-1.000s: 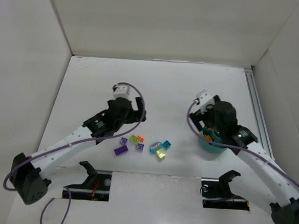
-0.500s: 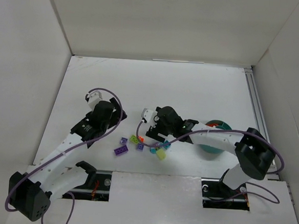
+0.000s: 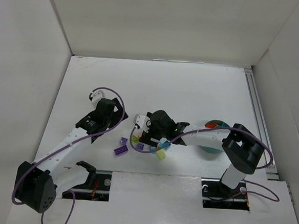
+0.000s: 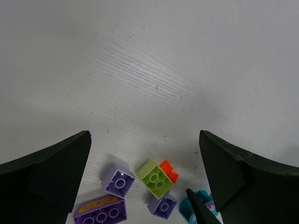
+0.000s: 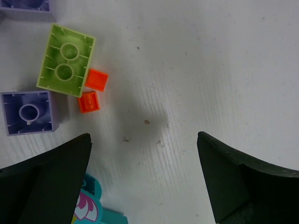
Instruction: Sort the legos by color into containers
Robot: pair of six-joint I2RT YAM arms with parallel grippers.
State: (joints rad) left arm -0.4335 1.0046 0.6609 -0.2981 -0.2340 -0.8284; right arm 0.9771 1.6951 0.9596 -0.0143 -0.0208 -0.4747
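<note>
Several legos lie in a cluster at the table's front middle. They include a lime green brick (image 3: 135, 139), purple bricks (image 3: 120, 151), a teal brick (image 3: 164, 144) and a translucent yellow brick (image 3: 161, 154). The teal bowl (image 3: 212, 149) stands to the right, partly hidden under my right arm. My right gripper (image 3: 149, 131) hangs open and empty over the cluster. Its view (image 5: 143, 136) shows the lime brick (image 5: 66, 59), two orange studs (image 5: 88, 101) and a purple brick (image 5: 29, 118). My left gripper (image 3: 111, 114) is open and empty, left of the cluster. Its view (image 4: 144, 135) shows the lime brick (image 4: 158, 178).
White walls enclose the table on the left, back and right. A metal rail (image 3: 255, 106) runs along the right side. Both arm bases sit at the near edge. A teal piece with a pink print (image 5: 88, 210) lies by the right gripper's left finger.
My right arm has swung left from the bowl to above the brick cluster. My left arm has pulled back to the left, away from the bricks.
</note>
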